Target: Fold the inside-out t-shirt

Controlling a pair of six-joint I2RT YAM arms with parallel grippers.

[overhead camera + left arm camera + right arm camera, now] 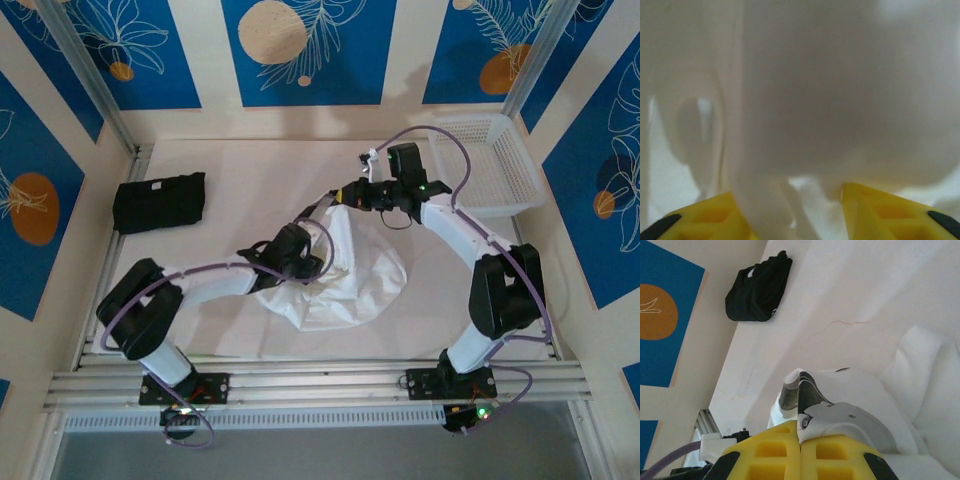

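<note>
The white inside-out t-shirt [345, 275] lies bunched in a heap at the middle of the table. My right gripper [347, 196] is shut on one edge of the shirt at the heap's far side and holds it raised; in the right wrist view its yellow fingers [775, 452] are pressed together on white cloth [860, 395]. My left gripper [296, 254] is pushed into the heap's left side. In the left wrist view its yellow fingers [880, 212] stand apart, with a loose fold of the shirt [765, 200] hanging between them. Its left fingertip is partly hidden by cloth.
A folded black garment [160, 202] lies at the table's far left, also in the right wrist view [757, 290]. A white plastic basket [490, 165] stands at the far right corner. Bare white table [240, 170] lies behind the heap. Walls close in the sides.
</note>
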